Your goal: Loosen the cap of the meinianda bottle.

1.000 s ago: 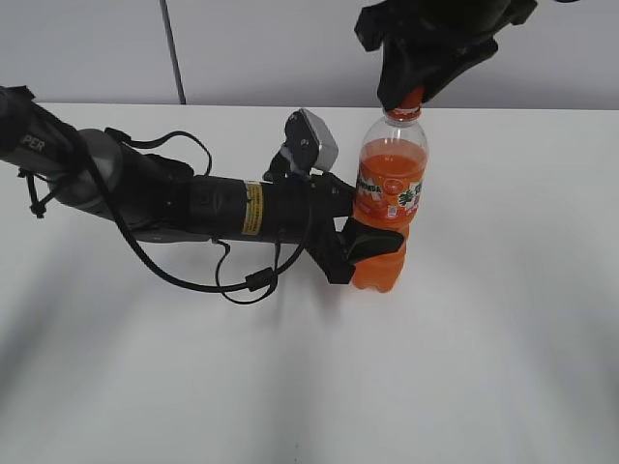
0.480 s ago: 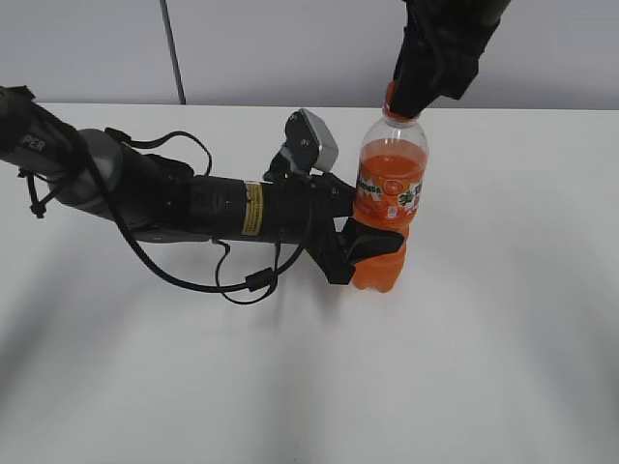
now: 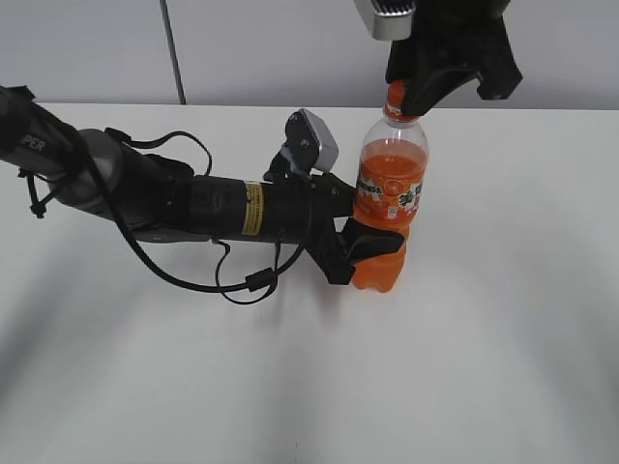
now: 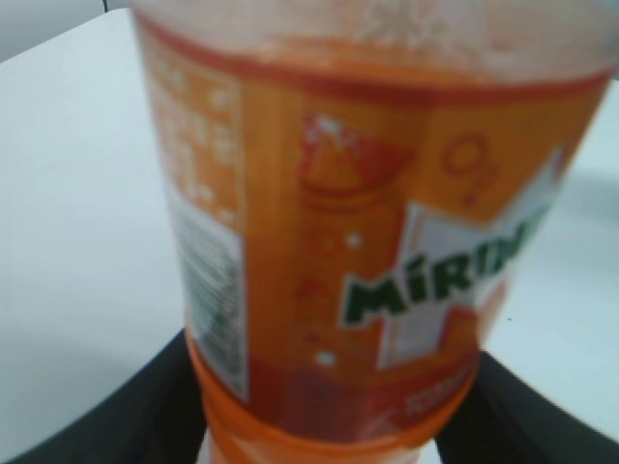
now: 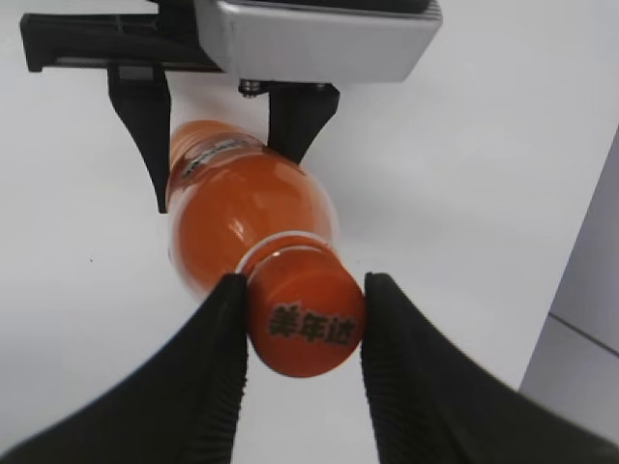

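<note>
The meinianda bottle [image 3: 392, 184] stands upright on the white table, full of orange drink. My left gripper [image 3: 372, 246] reaches in from the left and is shut on the bottle's waist below the label. The label fills the left wrist view [image 4: 368, 242], with the black fingers [image 4: 329, 430] on both sides at the bottom. My right gripper [image 3: 418, 89] hangs over the bottle, shut on the orange cap [image 3: 395, 97]. In the right wrist view the cap [image 5: 308, 329] sits between the two black fingers [image 5: 305, 288], and the bottle [image 5: 242, 213] shows above it.
The white table [image 3: 503, 338] spreads around the bottle. The left arm with its cables [image 3: 193, 208] lies low across the table's left half. A grey wall [image 3: 271, 48] runs along the far edge.
My right gripper has turned about the cap's axis over the bottle top; its wrist camera is now on the left side. The bottle and left arm have not moved.
</note>
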### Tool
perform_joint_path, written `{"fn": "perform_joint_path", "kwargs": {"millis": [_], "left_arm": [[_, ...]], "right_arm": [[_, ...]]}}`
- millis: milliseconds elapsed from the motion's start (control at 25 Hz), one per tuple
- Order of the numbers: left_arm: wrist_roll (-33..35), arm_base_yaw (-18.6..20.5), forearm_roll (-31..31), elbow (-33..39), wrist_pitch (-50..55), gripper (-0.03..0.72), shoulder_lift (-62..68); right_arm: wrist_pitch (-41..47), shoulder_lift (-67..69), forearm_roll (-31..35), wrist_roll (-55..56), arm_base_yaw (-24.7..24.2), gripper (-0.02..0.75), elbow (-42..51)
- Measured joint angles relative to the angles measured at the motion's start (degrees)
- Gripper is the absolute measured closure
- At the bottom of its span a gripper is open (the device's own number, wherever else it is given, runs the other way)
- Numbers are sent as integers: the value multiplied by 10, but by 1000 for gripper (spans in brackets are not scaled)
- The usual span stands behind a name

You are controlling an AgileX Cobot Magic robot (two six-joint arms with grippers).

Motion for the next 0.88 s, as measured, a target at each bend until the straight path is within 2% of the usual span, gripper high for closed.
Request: {"fn": "perform_joint_path", "kwargs": {"millis": [680, 880], "left_arm": [[0, 0, 1, 0, 0, 278, 0], [0, 0, 2, 0, -1, 278, 0]], "right_arm": [[0, 0, 5, -126, 0, 466, -1], [0, 0, 16, -209, 0, 466, -1]]}}
